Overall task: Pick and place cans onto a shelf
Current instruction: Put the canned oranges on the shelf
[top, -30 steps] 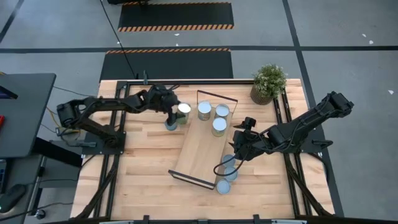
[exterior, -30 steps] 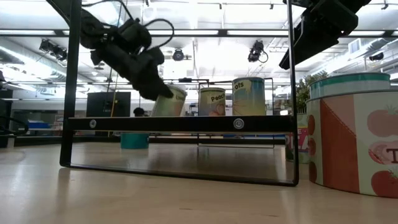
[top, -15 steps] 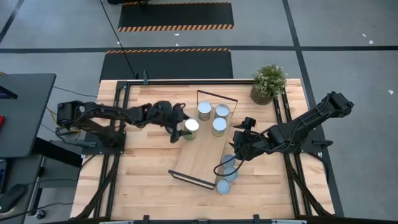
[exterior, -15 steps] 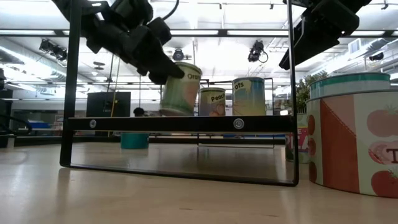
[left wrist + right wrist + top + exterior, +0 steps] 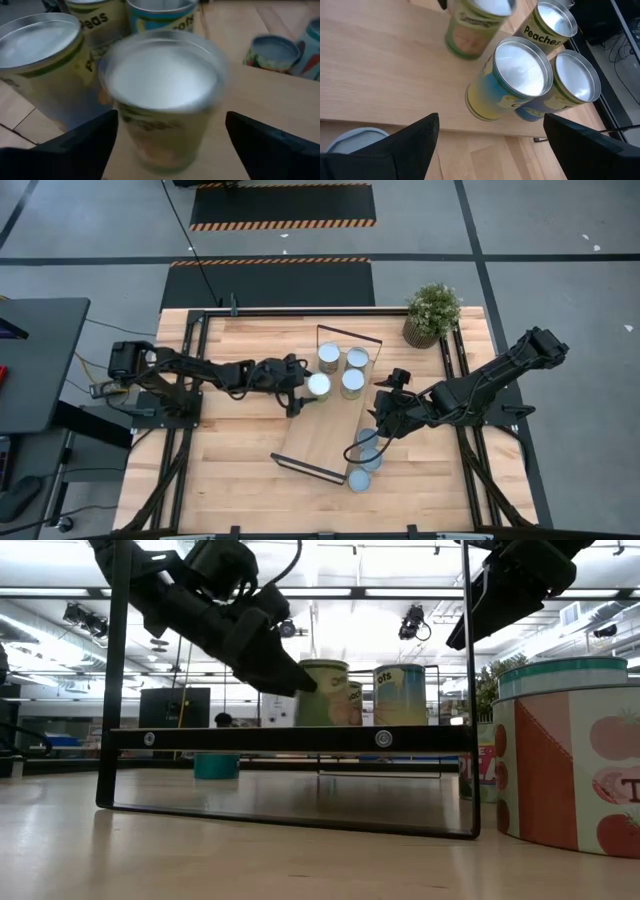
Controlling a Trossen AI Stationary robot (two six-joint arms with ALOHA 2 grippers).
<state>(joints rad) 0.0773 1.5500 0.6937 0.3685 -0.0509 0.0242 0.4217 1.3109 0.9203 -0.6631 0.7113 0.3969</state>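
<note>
My left gripper (image 5: 306, 387) is opening around a can with a green and orange label (image 5: 165, 100) over the light-wood shelf (image 5: 325, 425). This can is next to three cans standing on the shelf's far end (image 5: 345, 365). My right gripper (image 5: 380, 418) is open and empty. It hangs above the shelf's right edge, near three more cans (image 5: 366, 458) on the table by the shelf's near right corner. In the right wrist view the fingers (image 5: 395, 150) stand wide apart with nothing between them. My left gripper has its two fingers open around the can's side wall (image 5: 120, 125), just below the top rim. The fingers come from the table's left, slanting down (image 5: 285, 675). The can is upright. The shelf's front bar hides its bottom, so I cannot tell whether it rests on the board.
A potted green plant (image 5: 432, 312) stands at the table's far right. Black wire frames close the shelf's far end (image 5: 350, 330) and near end (image 5: 305, 468). A teal can (image 5: 215, 765) stands on the table left of the shelf. A tomato-label can (image 5: 565, 760) looms near the low camera.
My left gripper has carried the can toward the table's right, from beside the shelf's left edge to over the board next to the standing cans. The can was tilted and now is upright. My right arm has kept still.
</note>
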